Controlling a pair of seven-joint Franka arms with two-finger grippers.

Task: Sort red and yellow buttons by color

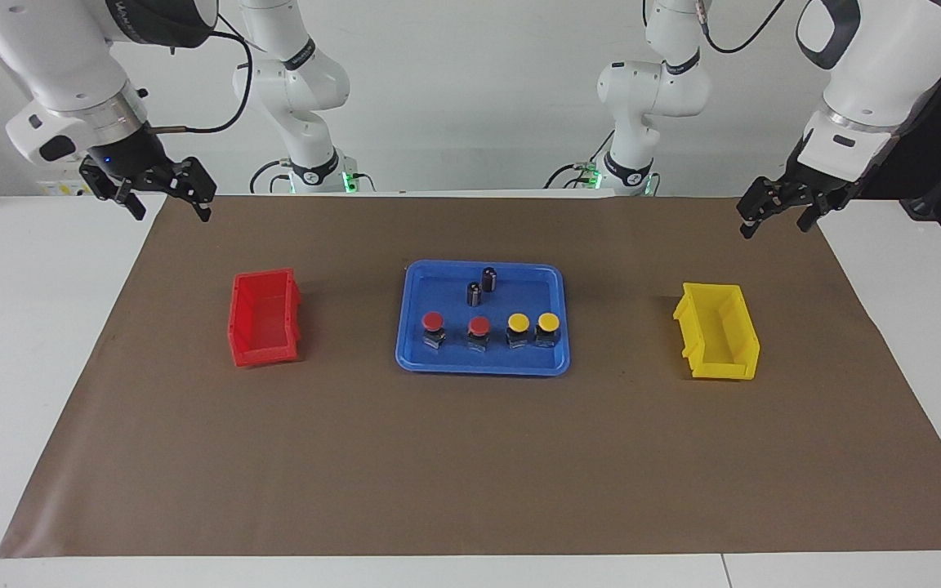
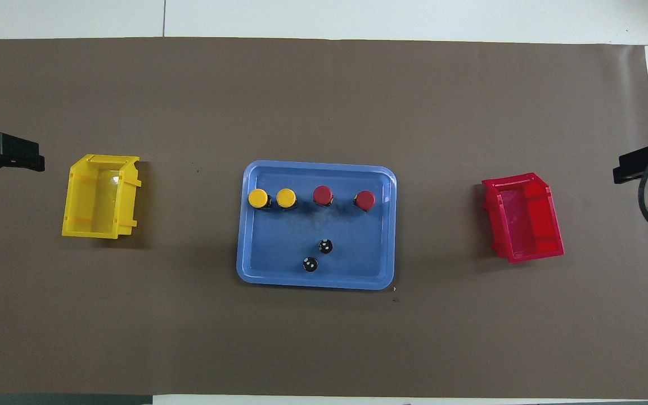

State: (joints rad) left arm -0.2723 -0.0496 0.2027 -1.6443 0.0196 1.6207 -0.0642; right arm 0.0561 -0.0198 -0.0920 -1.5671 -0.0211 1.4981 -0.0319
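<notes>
- Two red-capped push-buttons (image 1: 456, 325) & two yellow-capped push-buttons (image 1: 533, 323) stand in a row in the blue plastic tray (image 1: 413, 355), mid surface; none sorted yet.
- Red plastic bin (image 1: 262, 318) sits toward the right arm's end, yellow plastic bin (image 1: 717, 330) toward the left's, prob. one colour per arm.
- Left claw (image 1: 777, 214) & right claw (image 1: 162, 189): spread, empty, both moving over the mat's ends.

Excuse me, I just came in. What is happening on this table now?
Nothing is being handled yet. Two red buttons and two yellow buttons stand in a row in the blue tray, with two dark cylinders nearer to the robots. The red bin and yellow bin hold nothing. The left gripper and right gripper move, open, above the mat's ends.
</notes>
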